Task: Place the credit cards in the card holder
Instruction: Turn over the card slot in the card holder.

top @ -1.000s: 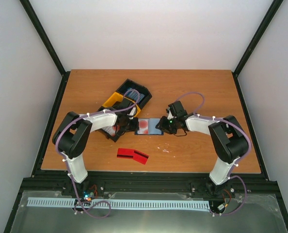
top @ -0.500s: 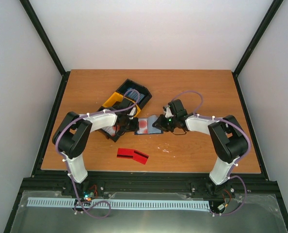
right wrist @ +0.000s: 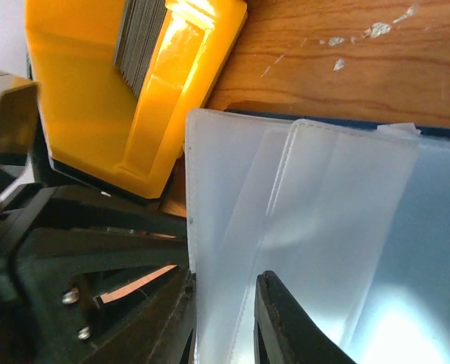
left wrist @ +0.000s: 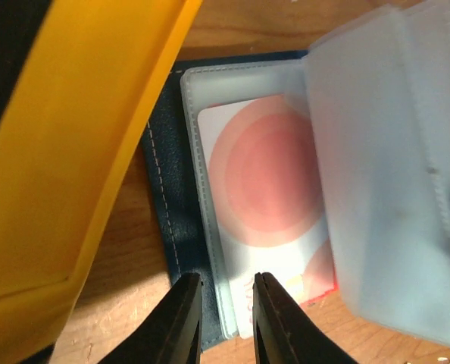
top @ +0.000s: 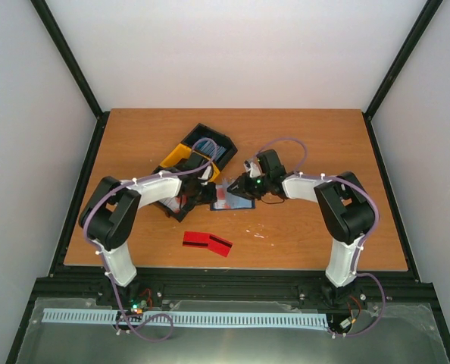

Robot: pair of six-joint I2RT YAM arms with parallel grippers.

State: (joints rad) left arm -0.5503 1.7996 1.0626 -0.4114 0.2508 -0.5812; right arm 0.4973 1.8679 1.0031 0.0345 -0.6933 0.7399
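The navy card holder (top: 242, 203) lies open mid-table. A red-and-pink credit card (left wrist: 267, 182) sits in its clear pocket, over the navy cover (left wrist: 168, 220). My left gripper (left wrist: 226, 318) has its jaws close together, tips down at the holder's near edge, with nothing pinched; it also shows in the top view (top: 211, 195). My right gripper (right wrist: 225, 318) is shut on the holder's clear sleeves (right wrist: 323, 227), holding them upright and folded toward the left gripper; it also shows in the top view (top: 242, 186). Two more red credit cards lie loose near the front edge.
A black and yellow bin (top: 198, 152) with stacked items sits just behind the left gripper. Its yellow wall (left wrist: 73, 152) is right beside the holder and fills the upper left of the right wrist view (right wrist: 104, 98). Black frame rails border the table.
My right gripper has moved left toward the left gripper, lifting the clear sleeves and swinging them over the carded pocket. The left arm and the loose cards have not moved.
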